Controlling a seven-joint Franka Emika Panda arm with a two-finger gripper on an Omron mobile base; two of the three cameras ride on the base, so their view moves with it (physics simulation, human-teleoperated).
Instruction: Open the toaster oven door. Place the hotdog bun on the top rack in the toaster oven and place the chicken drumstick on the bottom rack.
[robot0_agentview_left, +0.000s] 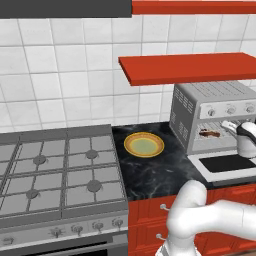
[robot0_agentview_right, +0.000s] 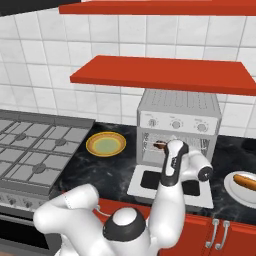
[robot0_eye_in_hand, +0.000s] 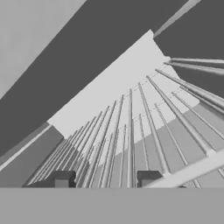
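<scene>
The toaster oven (robot0_agentview_left: 212, 97) (robot0_agentview_right: 179, 107) stands on the counter with its door (robot0_agentview_left: 225, 165) (robot0_agentview_right: 150, 187) folded down flat. The brown chicken drumstick (robot0_agentview_left: 209, 133) (robot0_agentview_right: 160, 145) lies on a wire rack inside the cavity; I cannot tell which level. My gripper (robot0_agentview_left: 228, 125) (robot0_eye_in_hand: 105, 178) is at the oven mouth, just right of the drumstick. In the hand view its fingertips (robot0_eye_in_hand: 62, 178) stand apart over rack wires (robot0_eye_in_hand: 131, 131) with nothing between them. The hotdog bun (robot0_agentview_right: 245, 180) lies on a white plate (robot0_agentview_right: 231, 189) to the right of the oven.
A yellow plate (robot0_agentview_left: 144, 145) (robot0_agentview_right: 105, 144) sits on the black counter left of the oven. The gas stove (robot0_agentview_left: 55, 170) takes up the left side. A red shelf (robot0_agentview_left: 190, 67) hangs above the oven, and red drawers (robot0_agentview_left: 145, 220) run below the counter.
</scene>
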